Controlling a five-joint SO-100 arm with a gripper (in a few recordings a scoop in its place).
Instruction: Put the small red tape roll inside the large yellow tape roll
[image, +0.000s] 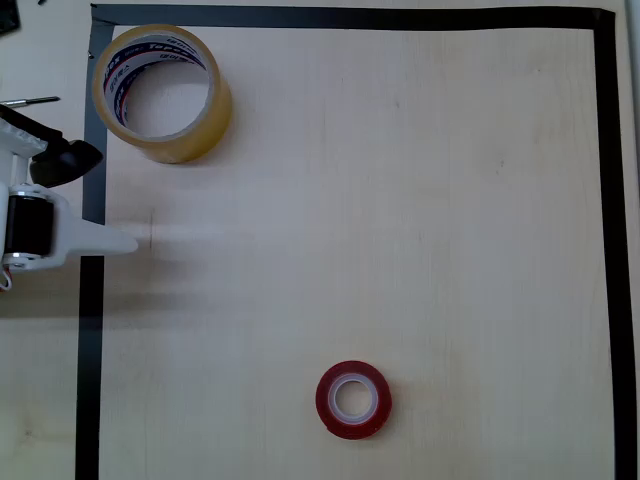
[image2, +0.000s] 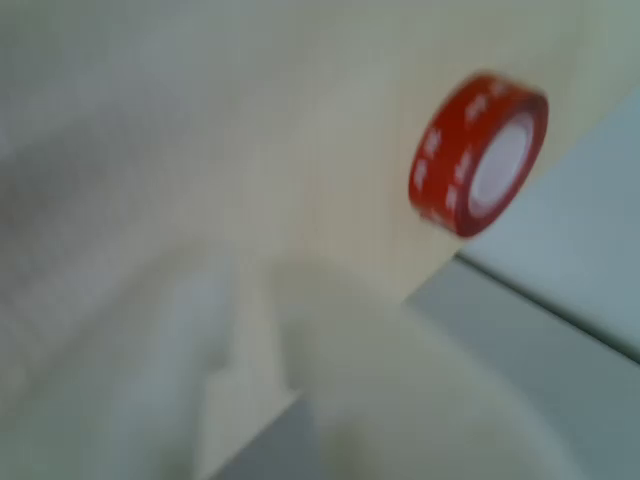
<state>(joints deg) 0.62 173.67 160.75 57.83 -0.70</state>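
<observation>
A: What markings appear on the large yellow tape roll?

B: Its white inner core carries red and blue lettering. The characters are too small to read in the overhead view.

A: Where does that roll sit?

B: It stands on its flat end at the upper left corner of the table, hole facing up, its left edge over the black tape border.

A: Where is the small red tape roll?

B: It lies flat near the lower middle of the overhead view, well apart from the yellow roll. The whitish core is visible. In the wrist view the red roll appears at the upper right, blurred, with pale patches on its outer band that cannot be read.

A: What is the surface?

B: A pale wood-grain board, framed by the black tape border on the left, top and right.

A: What is the condition of the gripper?

B: It sits at the left edge in the overhead view, across the border, touching neither roll. One white finger points right. It grasps nothing; the jaw spacing cannot be determined.
</observation>
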